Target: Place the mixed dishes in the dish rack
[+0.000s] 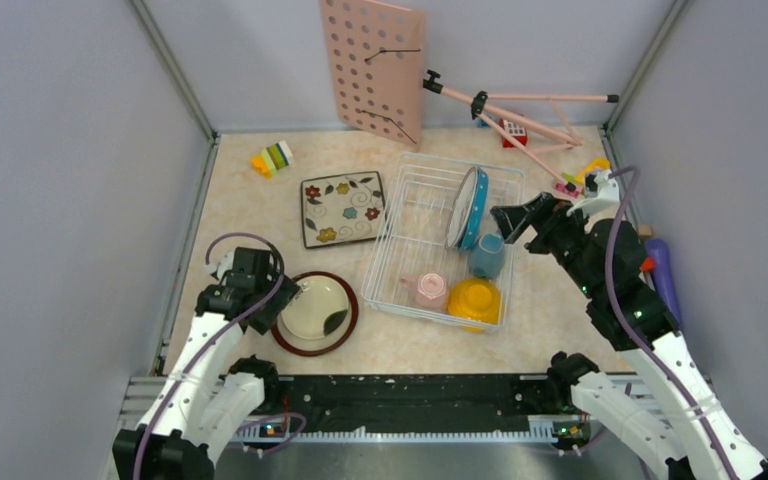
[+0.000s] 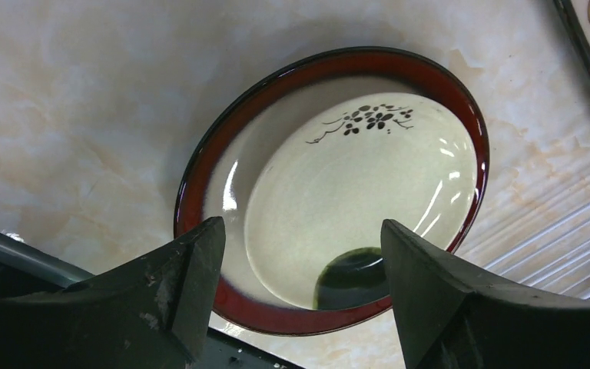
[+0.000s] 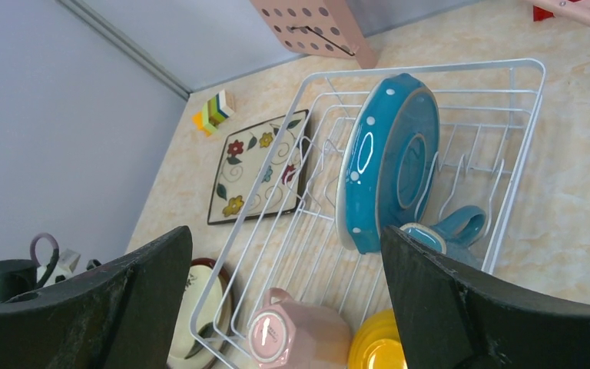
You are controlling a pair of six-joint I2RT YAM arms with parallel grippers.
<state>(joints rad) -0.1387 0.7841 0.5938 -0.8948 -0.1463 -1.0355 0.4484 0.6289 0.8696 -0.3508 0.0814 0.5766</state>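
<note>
Rack access partly obstructed
Far-left bay of dish rack (image 1: 412,225) open; blue polka-dot plate (image 1: 468,208) upright mid-rack; pink cup (image 1: 427,289), yellow bowl (image 1: 474,299) crowd near end.

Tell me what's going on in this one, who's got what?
Two arms are loading dishes into the white dish rack. The blue polka-dot plate stands on edge in it, with the blue-grey mug, pink cup and yellow bowl at its near end. The right gripper is open and empty beside the rack's right side. The left gripper is open over the brown-rimmed plate, which lies flat on the table, not gripped. The square floral plate also lies outside the rack, to its left.
</note>
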